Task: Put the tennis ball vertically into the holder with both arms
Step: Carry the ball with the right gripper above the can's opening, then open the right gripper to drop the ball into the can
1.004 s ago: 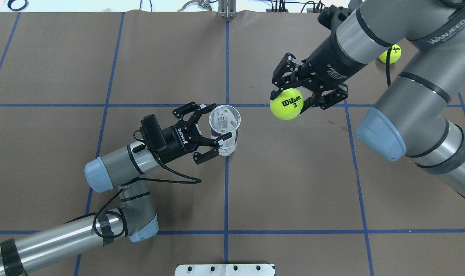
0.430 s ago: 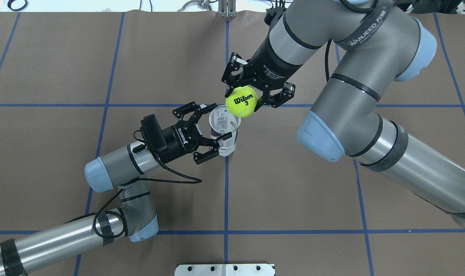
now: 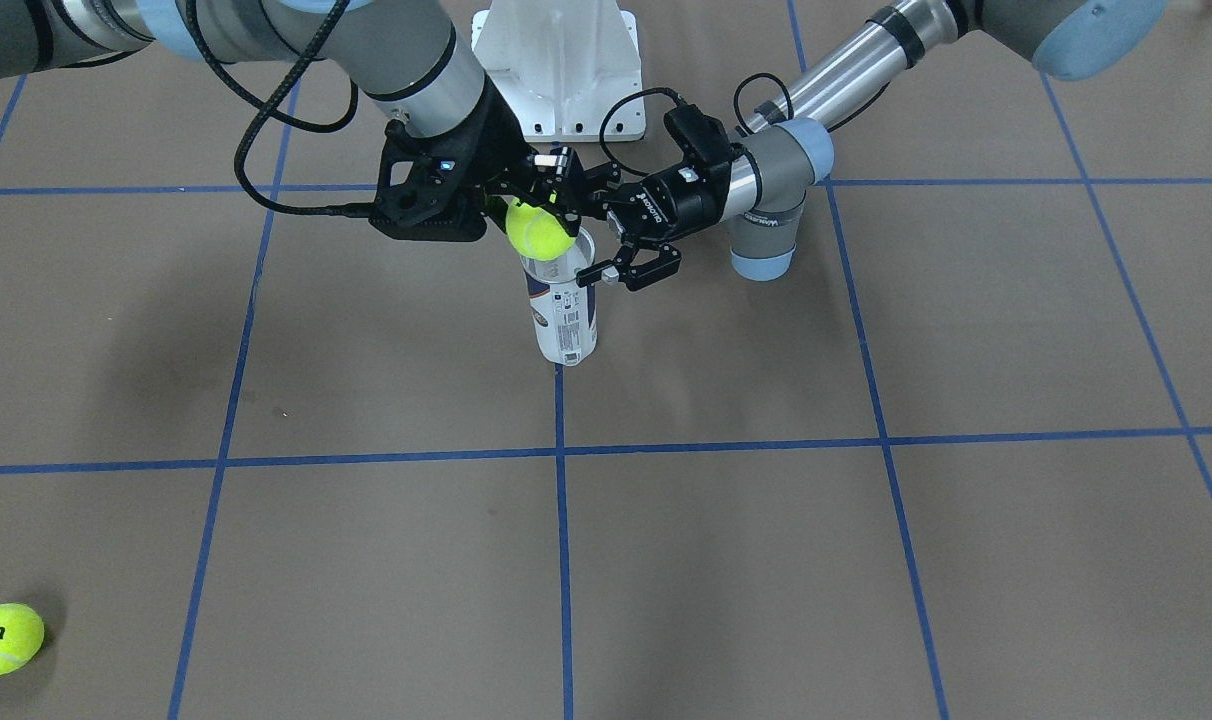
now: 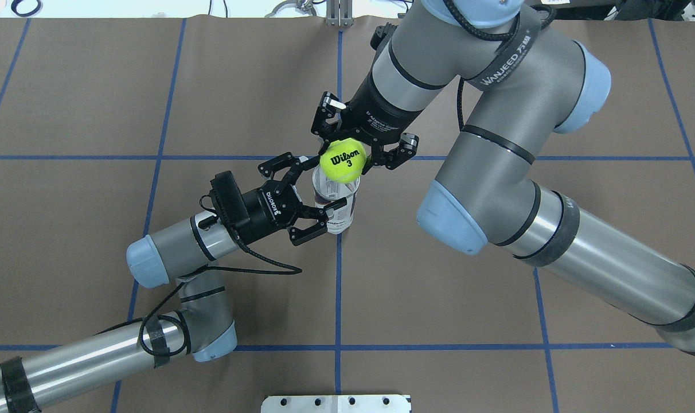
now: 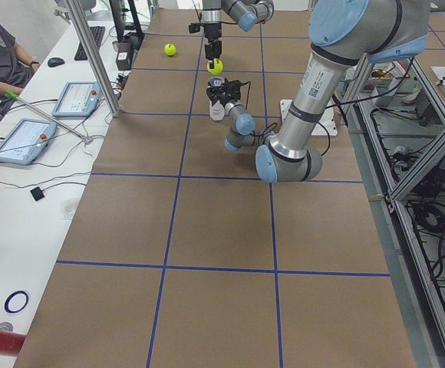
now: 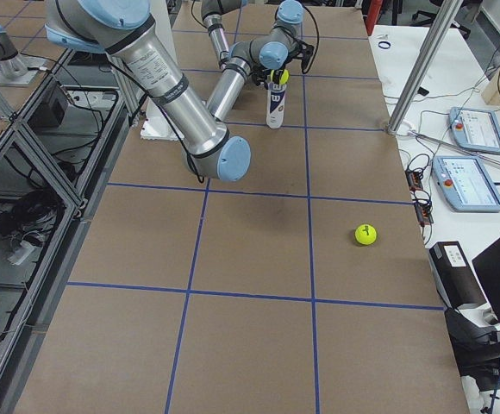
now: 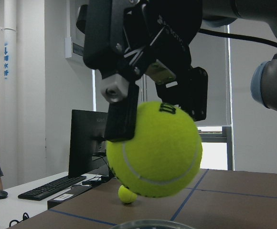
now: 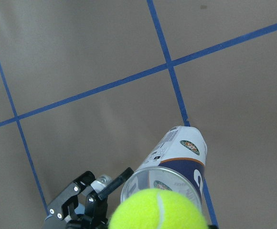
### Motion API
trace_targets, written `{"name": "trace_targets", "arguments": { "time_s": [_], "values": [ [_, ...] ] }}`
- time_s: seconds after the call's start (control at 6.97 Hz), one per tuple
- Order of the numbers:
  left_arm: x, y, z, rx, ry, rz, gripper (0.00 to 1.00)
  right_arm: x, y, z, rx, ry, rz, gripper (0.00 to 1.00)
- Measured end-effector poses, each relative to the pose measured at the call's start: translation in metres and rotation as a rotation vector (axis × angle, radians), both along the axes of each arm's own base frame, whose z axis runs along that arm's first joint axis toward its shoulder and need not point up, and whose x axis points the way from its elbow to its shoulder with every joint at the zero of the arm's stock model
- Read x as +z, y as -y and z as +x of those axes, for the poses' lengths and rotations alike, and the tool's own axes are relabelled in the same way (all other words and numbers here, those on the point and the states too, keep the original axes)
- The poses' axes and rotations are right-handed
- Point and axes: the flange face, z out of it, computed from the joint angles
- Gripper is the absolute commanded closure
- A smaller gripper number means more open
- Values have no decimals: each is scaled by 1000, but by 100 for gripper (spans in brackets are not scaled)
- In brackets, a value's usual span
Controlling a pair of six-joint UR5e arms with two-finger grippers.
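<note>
The holder [image 4: 339, 213], a clear can with a white and navy label, stands upright on the brown table; it also shows in the front view [image 3: 562, 315]. My left gripper [image 4: 321, 184] is open around the holder, one finger on each side near its rim. My right gripper [image 4: 348, 156] is shut on a yellow Wilson tennis ball [image 4: 343, 161] and holds it just above the holder's open mouth, slightly toward the far side. In the left wrist view the ball [image 7: 153, 150] hangs above the silver rim [image 7: 150, 224]. In the right wrist view the ball [image 8: 157, 210] overlaps the can's mouth [image 8: 176, 167].
A second tennis ball [image 3: 3, 640] lies on the table far off on my right side, also in the right side view [image 6: 365, 234]. The white mounting base [image 3: 556, 60] stands behind the holder. Blue tape lines cross the table.
My right arm has swung left with the ball, from well right of the holder to above its mouth. The left arm and holder have not moved.
</note>
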Motion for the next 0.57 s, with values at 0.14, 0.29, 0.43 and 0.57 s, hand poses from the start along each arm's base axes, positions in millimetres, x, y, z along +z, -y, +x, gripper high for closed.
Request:
{"name": "trace_targets", "arguments": {
  "time_s": [0.14,0.29,0.43,0.57],
  "values": [
    [0,0,0,-2,0,-2,13,0,0,-5,-3,-5,-1,76],
    [0,0,0,-3,-1,-2,13,1,-1,-10,-6,-9,-3,32],
    [-1,0,0,-3,-2,-2,13,2,-1,-14,-8,-14,-3,1],
    [-1,0,0,-3,-2,-2,13,3,-2,-16,-3,-18,0,1]
  ]
}}
